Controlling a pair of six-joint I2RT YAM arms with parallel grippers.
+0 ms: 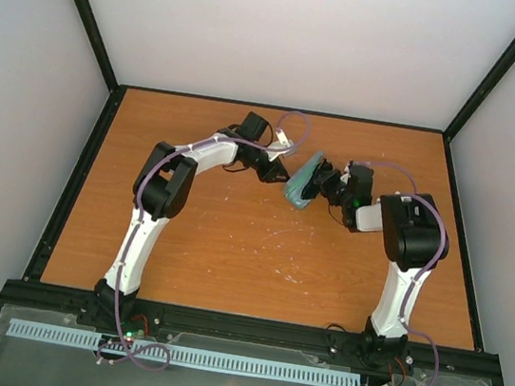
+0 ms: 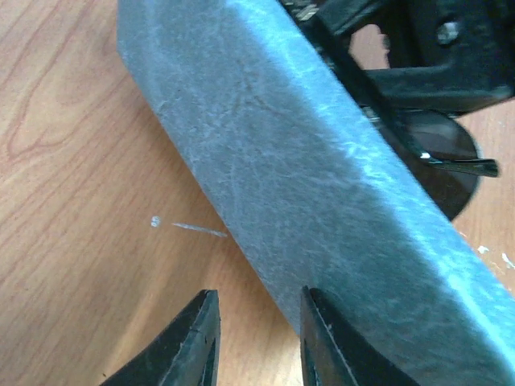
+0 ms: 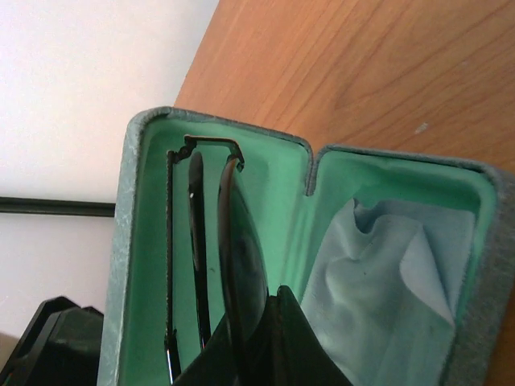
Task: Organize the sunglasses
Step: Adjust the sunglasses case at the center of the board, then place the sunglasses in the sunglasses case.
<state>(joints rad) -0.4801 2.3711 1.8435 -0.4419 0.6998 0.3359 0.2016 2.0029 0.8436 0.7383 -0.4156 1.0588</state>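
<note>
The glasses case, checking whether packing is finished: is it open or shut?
Open: the case shows its green lining, sunglasses in one half, pale cloth in the other.

top: high behind, facing down, far, whole table (image 1: 229, 256) | left wrist: close on case (image 2: 322, 201) outside | right wrist: close, into open case | shared: case, sunglasses (image 3: 239, 249)
</note>
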